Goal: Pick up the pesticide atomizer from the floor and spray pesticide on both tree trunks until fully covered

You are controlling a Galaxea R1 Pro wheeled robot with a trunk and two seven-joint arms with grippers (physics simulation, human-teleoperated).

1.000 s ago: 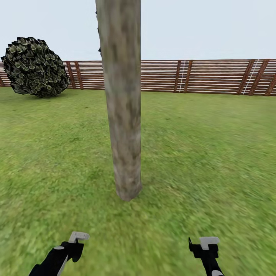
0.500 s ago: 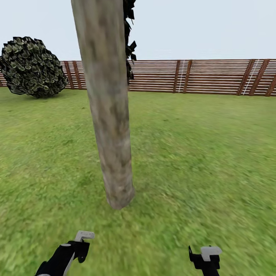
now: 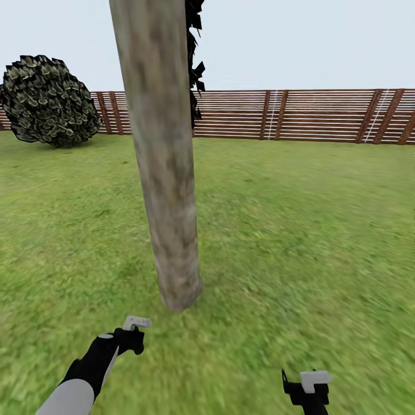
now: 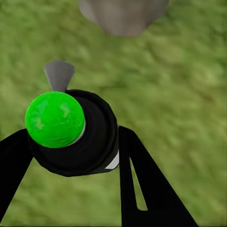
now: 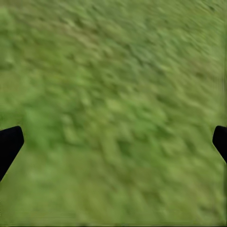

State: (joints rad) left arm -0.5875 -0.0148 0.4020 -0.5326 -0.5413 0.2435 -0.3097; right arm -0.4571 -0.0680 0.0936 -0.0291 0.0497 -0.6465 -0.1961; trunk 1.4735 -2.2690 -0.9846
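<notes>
Clamping the pesticide atomizer (image 4: 75, 135) near the tree trunk (image 3: 164, 173), the left gripper (image 4: 71, 142) — right gripper (image 5: 113, 142) spread wide, empty.

One straight, mottled tan-grey tree trunk (image 3: 167, 173) stands on the green lawn (image 3: 300, 230), and its base (image 4: 124, 15) also shows in the left wrist view. One round dark leafy bush (image 3: 49, 101) sits at the lawn's far left edge. One near-black ragged foliage mass (image 3: 195, 57) pokes out from behind the trunk. One brown horizontal-slat wooden fence (image 3: 311, 114) runs along the far edge. Two black grippers count: the left gripper (image 3: 131, 334) and the right gripper (image 3: 305, 386). One dark cylindrical atomizer (image 4: 80, 137), with one bright green dot on its cap, sits between the left fingers.
</notes>
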